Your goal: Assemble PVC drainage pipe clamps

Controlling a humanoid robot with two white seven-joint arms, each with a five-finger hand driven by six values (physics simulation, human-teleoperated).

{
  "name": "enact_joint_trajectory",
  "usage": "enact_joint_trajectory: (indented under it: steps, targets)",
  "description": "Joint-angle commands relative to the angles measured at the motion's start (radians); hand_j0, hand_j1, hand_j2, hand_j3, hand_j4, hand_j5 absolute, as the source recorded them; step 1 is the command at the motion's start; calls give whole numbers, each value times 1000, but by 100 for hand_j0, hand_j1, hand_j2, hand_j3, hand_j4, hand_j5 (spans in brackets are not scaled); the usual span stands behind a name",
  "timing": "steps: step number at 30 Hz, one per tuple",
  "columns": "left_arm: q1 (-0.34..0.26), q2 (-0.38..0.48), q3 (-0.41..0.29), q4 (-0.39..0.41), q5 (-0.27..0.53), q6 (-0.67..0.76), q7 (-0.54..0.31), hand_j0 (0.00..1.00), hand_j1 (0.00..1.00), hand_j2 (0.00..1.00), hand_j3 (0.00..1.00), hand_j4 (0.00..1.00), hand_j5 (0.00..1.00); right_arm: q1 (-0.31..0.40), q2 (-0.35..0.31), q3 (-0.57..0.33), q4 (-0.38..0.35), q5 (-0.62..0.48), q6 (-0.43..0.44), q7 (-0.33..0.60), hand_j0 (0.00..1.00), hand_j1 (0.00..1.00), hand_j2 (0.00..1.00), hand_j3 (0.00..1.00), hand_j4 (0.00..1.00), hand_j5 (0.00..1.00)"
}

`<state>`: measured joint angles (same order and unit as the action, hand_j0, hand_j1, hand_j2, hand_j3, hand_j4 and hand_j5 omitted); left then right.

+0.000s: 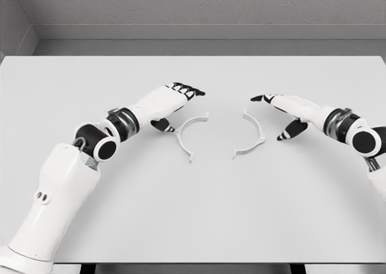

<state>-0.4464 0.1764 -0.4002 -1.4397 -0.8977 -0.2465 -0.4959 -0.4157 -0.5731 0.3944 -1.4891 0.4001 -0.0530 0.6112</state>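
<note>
Two thin white C-shaped clamp halves lie flat mid-table, left clamp half (190,131) and right clamp half (252,136), open sides facing, apart. Left hand (170,102) and right hand (283,110) hover just outside them, fingers relaxed, empty. Matte grey table (193,226)
</note>
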Motion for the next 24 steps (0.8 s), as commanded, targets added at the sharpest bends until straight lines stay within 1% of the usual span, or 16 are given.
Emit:
enact_joint_trajectory:
  steps: [1, 3, 4, 5, 7, 11, 12, 16, 17, 19, 24]
  targets:
    - [0, -3, -2, -4, 3, 1, 0, 100, 100, 100, 100, 100, 100, 0, 12, 15, 6, 0, 13, 0, 99, 99, 99, 99, 99, 99]
    - [2, -9, -8, -11, 3, 3, 0, 100, 100, 100, 100, 100, 100, -2, 13, 18, 15, 2, 13, 0, 99, 99, 99, 99, 99, 99]
    - [3, -12, -9, -13, 3, 3, 0, 100, 100, 100, 100, 100, 100, -14, 15, 20, 27, 8, 13, 0, 99, 99, 99, 99, 99, 99]
    - [3, -12, -9, -18, 2, 3, 0, 100, 100, 100, 100, 100, 100, -15, 25, 18, 35, 11, 13, 0, 99, 99, 99, 99, 99, 99]
    - [5, -14, -14, -24, 3, 3, 0, 100, 100, 100, 100, 100, 100, -21, 29, 20, 38, 14, 13, 0, 99, 99, 99, 99, 99, 99]
    - [9, -14, -14, -25, 5, 3, 0, 100, 100, 100, 100, 100, 100, -25, 38, 18, 38, 14, 13, 0, 99, 99, 99, 99, 99, 99]
    - [18, -11, -14, -47, 5, 3, 0, 100, 100, 100, 100, 100, 100, -28, 45, 20, 40, 14, 13, 0, 99, 99, 99, 99, 99, 99]
    - [34, 5, 0, -61, 17, 1, -4, 100, 100, 100, 100, 100, 100, -31, 51, 20, 40, 14, 13, 0, 99, 99, 99, 99, 99, 99]
    - [46, 28, 1, -80, 20, 1, -4, 100, 100, 100, 100, 100, 100, -32, 58, 20, 40, 14, 15, 0, 99, 99, 99, 99, 99, 99]
    - [54, 31, 0, -90, 22, 0, -4, 100, 100, 100, 100, 100, 100, -34, 58, 20, 40, 14, 15, 0, 99, 99, 99, 99, 99, 99]
    - [57, 29, -5, -91, 20, 0, -4, 100, 100, 100, 100, 100, 100, -38, 59, 20, 38, 14, 19, 0, 99, 99, 99, 99, 99, 99]
